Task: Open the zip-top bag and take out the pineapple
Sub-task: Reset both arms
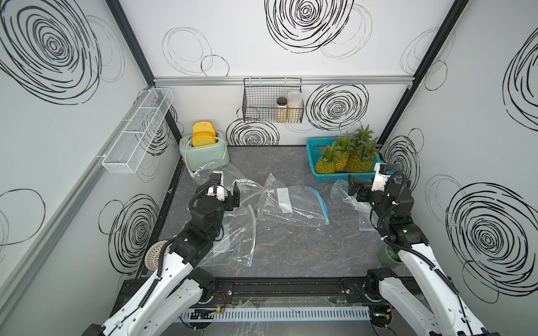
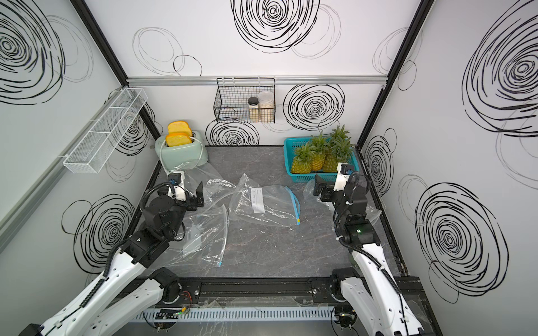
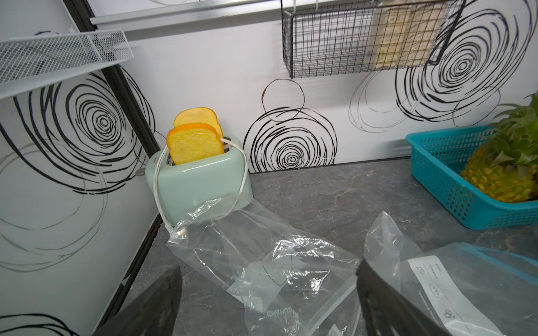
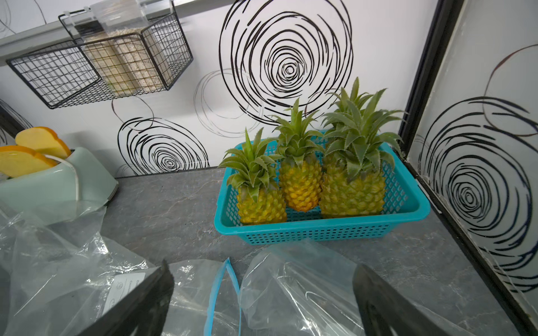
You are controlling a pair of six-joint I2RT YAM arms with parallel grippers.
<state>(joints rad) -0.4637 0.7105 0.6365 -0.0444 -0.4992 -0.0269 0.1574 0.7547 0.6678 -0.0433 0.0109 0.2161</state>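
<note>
A clear zip-top bag (image 1: 291, 203) with a blue zip strip lies flat mid-table in both top views (image 2: 262, 203); its mouth gapes and it looks empty. More clear bags lie around it, one under the left arm (image 1: 235, 235) and one under the right gripper (image 4: 297, 291). Pineapples (image 1: 334, 160) stand upright in a teal basket (image 1: 334, 177) at the back right, also in the right wrist view (image 4: 300, 180). My left gripper (image 1: 233, 197) hovers open over crumpled bag film (image 3: 276, 261). My right gripper (image 1: 353, 186) is open just in front of the basket, nothing between its fingers (image 4: 139, 305).
A mint toaster (image 1: 203, 151) holding toast slices stands at the back left, with a bag against it. A black wire basket (image 1: 270, 107) with jars hangs on the back wall and a white mesh shelf (image 1: 136, 131) on the left wall. A dark green cup (image 1: 390, 256) sits under the right arm.
</note>
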